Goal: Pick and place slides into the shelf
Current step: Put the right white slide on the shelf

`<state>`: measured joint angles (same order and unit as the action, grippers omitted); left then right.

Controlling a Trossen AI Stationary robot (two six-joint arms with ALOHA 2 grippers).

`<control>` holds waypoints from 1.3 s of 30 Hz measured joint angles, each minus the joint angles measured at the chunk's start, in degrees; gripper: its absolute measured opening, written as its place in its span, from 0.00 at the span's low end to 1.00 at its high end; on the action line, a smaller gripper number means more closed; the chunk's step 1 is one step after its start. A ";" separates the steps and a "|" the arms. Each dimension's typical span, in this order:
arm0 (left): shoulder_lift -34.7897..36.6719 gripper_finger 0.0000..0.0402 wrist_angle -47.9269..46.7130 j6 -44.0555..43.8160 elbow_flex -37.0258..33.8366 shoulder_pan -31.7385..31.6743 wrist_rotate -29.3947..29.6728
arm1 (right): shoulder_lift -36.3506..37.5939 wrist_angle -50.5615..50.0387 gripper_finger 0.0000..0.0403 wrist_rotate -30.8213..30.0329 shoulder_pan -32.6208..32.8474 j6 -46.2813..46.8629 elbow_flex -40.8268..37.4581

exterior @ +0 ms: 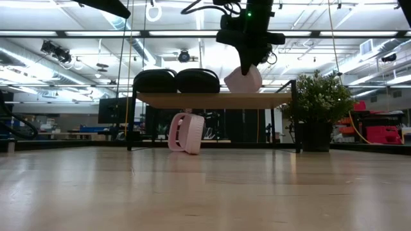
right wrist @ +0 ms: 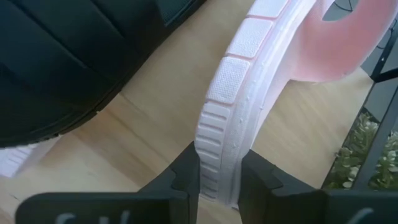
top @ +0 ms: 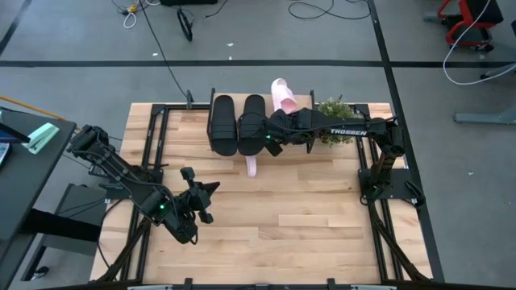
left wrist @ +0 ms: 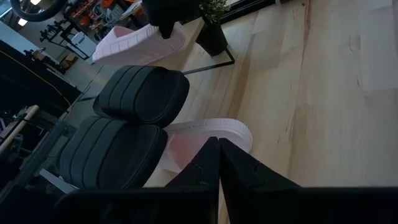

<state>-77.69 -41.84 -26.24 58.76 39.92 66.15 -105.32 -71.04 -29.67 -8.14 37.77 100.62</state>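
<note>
on shelf (top: 322,149), pink slide (top: 282,98) lengthwise front-to-back, right pincer (right wrist: 219,186) gripping sole

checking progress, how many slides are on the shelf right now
3: two black slides side by side on the shelf, one pink slide there in the right gripper. Another pink slide lies underneath.

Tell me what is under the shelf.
Under the shelf, one pink slide stands on edge on the table. Anything farther back beneath the top board cannot be judged from above.

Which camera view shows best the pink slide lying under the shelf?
The low view: the pink slide stands on edge beneath the shelf, unobstructed. The high view shows only its end, the left wrist view part of it, the right wrist view nothing sure.
</note>
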 joint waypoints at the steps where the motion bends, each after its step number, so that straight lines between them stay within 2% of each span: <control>1: 0.00 0.04 0.00 -0.02 0.00 0.00 0.00 | 0.00 -0.01 0.20 0.08 0.00 -0.64 0.00; 10: 0.00 0.05 0.00 -0.02 0.00 0.00 0.00 | 0.00 0.02 0.22 0.20 0.02 -2.38 0.00; 18: 0.00 0.03 0.02 0.00 0.00 0.00 0.00 | 0.00 0.54 0.35 1.81 0.06 -3.45 0.00; 26: 0.00 0.06 0.01 -0.02 0.00 0.00 -0.01 | 0.00 1.99 0.45 1.95 0.09 -4.24 0.00; 39: 0.00 0.03 0.02 -0.02 0.00 0.00 -0.02 | 0.00 3.45 0.44 1.79 0.11 -6.46 0.00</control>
<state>-77.69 -41.82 -26.26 58.76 39.92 66.13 -105.32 -67.59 -27.88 -8.03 31.31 100.62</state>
